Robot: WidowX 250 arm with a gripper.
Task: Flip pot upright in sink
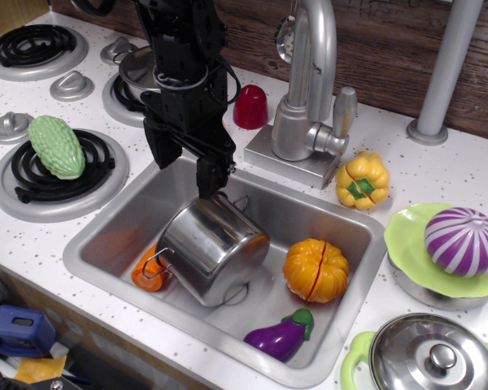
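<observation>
The shiny steel pot (pixel 214 250) lies tilted on its side in the left half of the sink (pixel 106 236), leaning on an orange toy (pixel 146 275). One wire loop handle shows at its lower left and another at its upper right. My black gripper (pixel 183 179) hangs over the sink's back left, directly above the pot. Its fingers are spread apart. The right finger (pixel 208 183) reaches down to the pot's upper edge, and the left finger (pixel 159 150) is clear of it. Nothing is held.
An orange pumpkin (pixel 315 270) and a purple eggplant (pixel 281 335) lie in the sink's right half. The faucet (pixel 305 97) and a red cup (pixel 250 106) stand behind the sink. A yellow pepper (pixel 362 180), a green plate with a purple onion (pixel 462 241), and a lidded pot (pixel 435 353) are at the right. A green gourd (pixel 57 146) sits on the left burner.
</observation>
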